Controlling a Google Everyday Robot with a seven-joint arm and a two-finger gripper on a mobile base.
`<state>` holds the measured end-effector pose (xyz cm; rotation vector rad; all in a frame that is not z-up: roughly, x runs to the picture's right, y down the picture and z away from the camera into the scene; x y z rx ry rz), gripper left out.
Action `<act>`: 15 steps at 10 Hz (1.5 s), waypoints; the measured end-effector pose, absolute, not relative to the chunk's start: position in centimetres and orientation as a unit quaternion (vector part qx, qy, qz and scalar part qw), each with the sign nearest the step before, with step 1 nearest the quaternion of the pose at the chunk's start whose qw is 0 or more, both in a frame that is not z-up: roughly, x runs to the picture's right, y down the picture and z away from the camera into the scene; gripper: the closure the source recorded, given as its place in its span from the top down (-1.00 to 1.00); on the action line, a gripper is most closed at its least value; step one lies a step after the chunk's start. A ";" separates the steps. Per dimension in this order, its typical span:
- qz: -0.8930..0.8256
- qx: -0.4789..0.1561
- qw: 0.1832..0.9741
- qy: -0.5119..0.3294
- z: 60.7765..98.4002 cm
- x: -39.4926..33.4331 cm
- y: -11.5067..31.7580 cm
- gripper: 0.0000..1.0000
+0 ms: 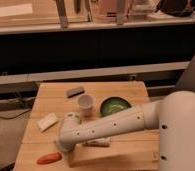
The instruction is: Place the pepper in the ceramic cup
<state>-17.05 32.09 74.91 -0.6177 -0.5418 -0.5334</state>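
Background: a dark horizontal panel (pixel 91 47) spans the room behind the work area, with a pale ledge (pixel 96 75) below it and a cluttered counter (pixel 36 12) above. A grey floor (pixel 6 135) lies at 9 o'clock of the table, crossed by a dark cable (pixel 5 114).

Work surface: a light wooden table (pixel 126 91) with plank seams running side to side.

Robot: the white arm (pixel 116 126) enters from 3 o'clock and reaches across the table toward 8 o'clock. The gripper (pixel 67 154) hangs at its end, low over the near left part of the table; whether it is wide or narrow cannot be told.

Objects:
- A dark green bowl (pixel 115 106) stands at 3 o'clock of the ceramic cup (pixel 85 104), close beside it.
- A white bottle (pixel 97 143) lies on its side beneath the arm.
- A white packet (pixel 47 121) lies at 8 o'clock of the cup.
- A flat grey object (pixel 76 91) lies at 11 o'clock of the cup.
- The cup stands upright near the table's middle.
- The pepper (pixel 48 158) lies on the table at 7 o'clock of the cup, well apart from it, just beside the gripper at its 9 o'clock.
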 end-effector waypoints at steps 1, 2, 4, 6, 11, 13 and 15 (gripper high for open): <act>-0.250 -0.303 0.882 -0.261 74.9 -17.2 32.2 0.60; -0.247 -0.310 0.880 -0.261 74.9 -17.3 32.3 0.60; -0.238 -0.323 0.879 -0.259 75.0 -17.5 32.7 0.60; -0.236 -0.333 0.874 -0.261 74.7 -18.4 33.2 0.60; -0.242 -0.344 0.866 -0.269 74.6 -21.2 34.0 0.55; -0.248 -0.343 0.863 -0.274 74.6 -21.7 34.2 0.20; -0.250 -0.338 0.864 -0.275 74.7 -21.7 33.9 -0.24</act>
